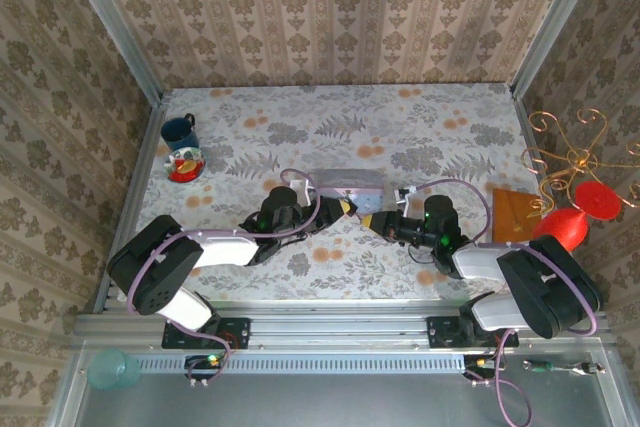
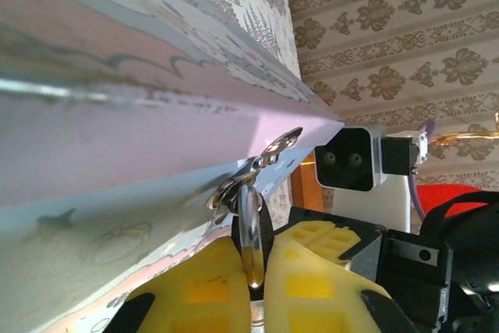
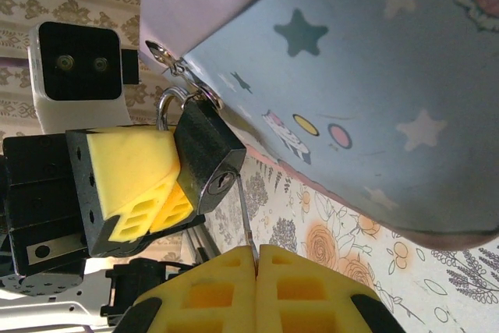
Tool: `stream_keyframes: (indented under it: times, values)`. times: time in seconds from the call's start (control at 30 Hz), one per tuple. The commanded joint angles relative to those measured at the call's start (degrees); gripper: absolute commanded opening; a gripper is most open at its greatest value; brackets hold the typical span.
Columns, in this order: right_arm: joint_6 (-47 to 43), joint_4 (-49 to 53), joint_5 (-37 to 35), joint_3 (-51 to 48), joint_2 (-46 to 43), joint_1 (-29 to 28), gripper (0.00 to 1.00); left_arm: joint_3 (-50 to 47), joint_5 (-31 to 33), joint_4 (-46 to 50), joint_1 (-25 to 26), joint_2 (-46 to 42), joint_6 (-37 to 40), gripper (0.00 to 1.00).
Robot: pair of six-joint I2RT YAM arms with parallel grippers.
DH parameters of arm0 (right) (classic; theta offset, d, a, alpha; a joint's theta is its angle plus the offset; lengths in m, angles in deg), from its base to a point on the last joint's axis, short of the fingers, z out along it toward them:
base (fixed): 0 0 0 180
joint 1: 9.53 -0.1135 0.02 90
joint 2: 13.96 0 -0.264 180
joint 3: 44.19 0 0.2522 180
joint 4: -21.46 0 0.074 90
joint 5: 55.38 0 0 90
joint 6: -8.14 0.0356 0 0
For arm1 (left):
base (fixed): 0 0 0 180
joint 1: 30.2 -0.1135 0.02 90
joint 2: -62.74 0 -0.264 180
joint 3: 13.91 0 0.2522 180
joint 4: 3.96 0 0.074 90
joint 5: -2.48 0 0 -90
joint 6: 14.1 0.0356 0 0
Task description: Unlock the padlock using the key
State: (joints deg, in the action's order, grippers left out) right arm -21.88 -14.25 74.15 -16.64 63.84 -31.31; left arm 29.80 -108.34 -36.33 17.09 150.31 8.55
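Two arms meet at the near face of the tin (image 1: pixel 350 187) in the top view. The left claw (image 1: pixel 340 209) and right claw (image 1: pixel 376 221) nearly touch just in front of it on the flowered desk (image 1: pixel 400 127). What they hold is too small to read there.

From the left wrist, the left claw is pinching the dark padlock (image 2: pixel 267 220) between its yellow fingers (image 2: pixel 203 286), right below the hasp (image 2: pixel 257 171) on the tin's edge. The hold looks shallow, so a twist from the key could roll the lock out of it.

From the right wrist, the right claw is pressed together on the key (image 3: pixel 245 220). Its thin blade reaches up to the keyhole of the padlock, which hangs by its shackle (image 3: pixel 165 107) just beside the tin's corner. The blade seems slanted to the slot, so pushing now could bend it, skid it across the lock's face, or make it slide in the pads. Whether it is seated cannot be told.
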Motion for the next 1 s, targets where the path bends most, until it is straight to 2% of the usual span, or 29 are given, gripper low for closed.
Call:
stream_keyframes:
  times: [0.0,0.67,0.97]
  values:
    - [-1.38,0.76,1.45,-0.25,-1.49,0.31,0.0,-0.25,-2.82,-5.37,-0.22,-0.47,-0.51,0.0]
    - [-3.93,7.09,1.35,-0.35,-6.96,0.59,0.0,-0.6,-2.99,-4.06,-1.14,-0.57,0.2,0.0]
    - [-2.61,4.14,2.14,-0.04,-4.91,0.61,0.0,0.27,-3.7,-4.41,-0.94,-0.21,-0.25,0.0]
